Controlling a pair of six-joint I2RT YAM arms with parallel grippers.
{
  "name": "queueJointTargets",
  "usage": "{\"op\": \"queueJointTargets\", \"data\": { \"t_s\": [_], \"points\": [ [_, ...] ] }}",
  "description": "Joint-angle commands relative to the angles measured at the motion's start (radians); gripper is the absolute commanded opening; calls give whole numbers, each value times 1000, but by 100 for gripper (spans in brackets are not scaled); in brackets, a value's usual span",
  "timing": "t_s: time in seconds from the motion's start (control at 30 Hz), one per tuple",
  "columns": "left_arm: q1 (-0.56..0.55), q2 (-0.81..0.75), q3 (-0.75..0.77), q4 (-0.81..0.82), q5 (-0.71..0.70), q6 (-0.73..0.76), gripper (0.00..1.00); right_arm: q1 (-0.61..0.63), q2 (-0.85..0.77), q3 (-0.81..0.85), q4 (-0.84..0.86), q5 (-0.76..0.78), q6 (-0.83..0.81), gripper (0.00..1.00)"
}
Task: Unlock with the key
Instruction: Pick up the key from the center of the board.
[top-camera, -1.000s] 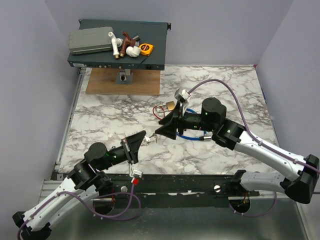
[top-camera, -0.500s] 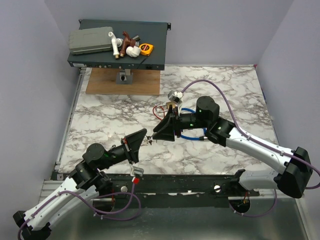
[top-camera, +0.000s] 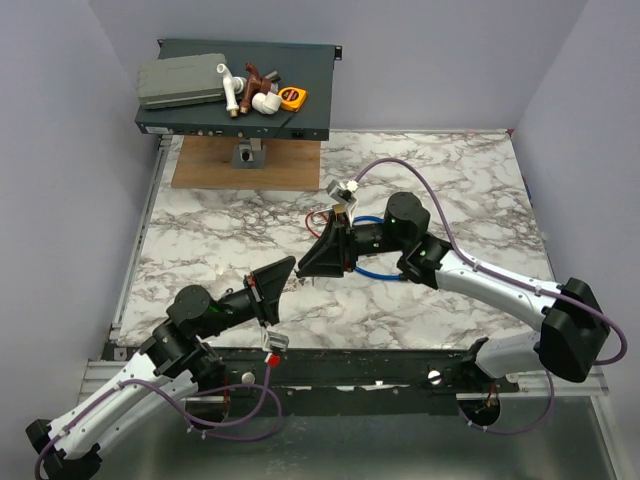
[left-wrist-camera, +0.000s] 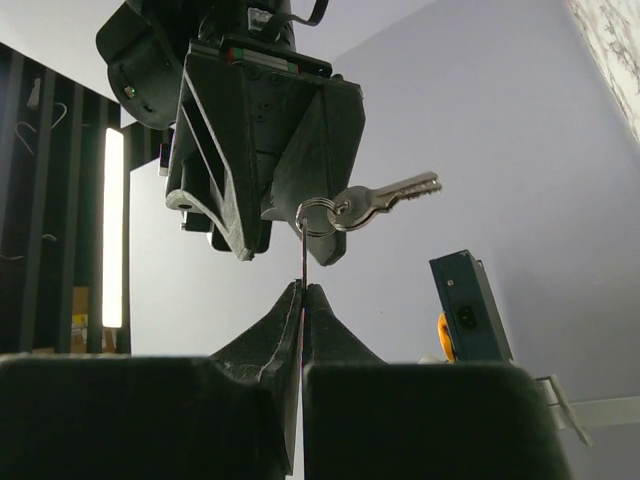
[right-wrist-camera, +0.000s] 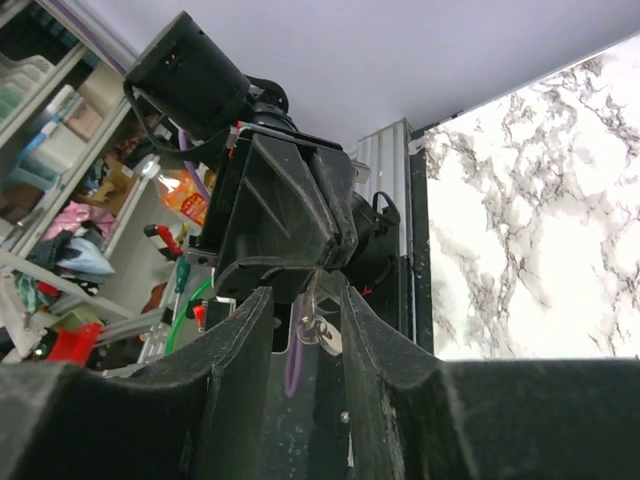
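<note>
Nearest, lower centre of the left wrist view, the black left pincer (left-wrist-camera: 303, 290) is pressed together on a thin key, seen edge-on, another small silver key (left-wrist-camera: 385, 200) dangling above. Beyond, the black right pincer (right-wrist-camera: 303, 295) gapes around its ring (right-wrist-camera: 312, 318); closing crookedly could twist the key.

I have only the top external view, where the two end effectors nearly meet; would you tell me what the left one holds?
Observer: The left wrist view shows the left end effector shut on a thin key, seen edge-on, not on the other key.
Operator: Where is the other key, then?
Observer: The other key sits on a ring at the held key's end.
Operator: Is it gripped from the other side?
Observer: No; in the right wrist view the right end effector is open, the ring in its gap.
</note>
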Motion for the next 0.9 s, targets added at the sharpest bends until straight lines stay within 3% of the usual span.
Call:
{"op": "queueJointTargets", "data": {
  "t_s": [0.0,0.13,0.43,0.53,0.77,0.83,0.87],
  "points": [
    [-4,14,6,30,25,101,0,-4,24,-18,122,-51,62,34],
    [-3,25,4,59,14,101,0,-4,38,-26,158,-62,89,25],
    [-3,29,9,74,-1,98,0,-16,49,-42,197,-72,119,22],
    [-3,29,9,73,0,99,0,-18,55,-42,218,-69,133,2],
    [-3,25,8,74,-8,89,0,-45,14,-71,241,-34,161,1],
    [-3,27,12,74,-15,68,12,-61,-1,-85,241,-28,167,1],
    [-3,30,14,73,-23,52,30,-71,-10,-93,241,-27,174,1]
  ]
}}
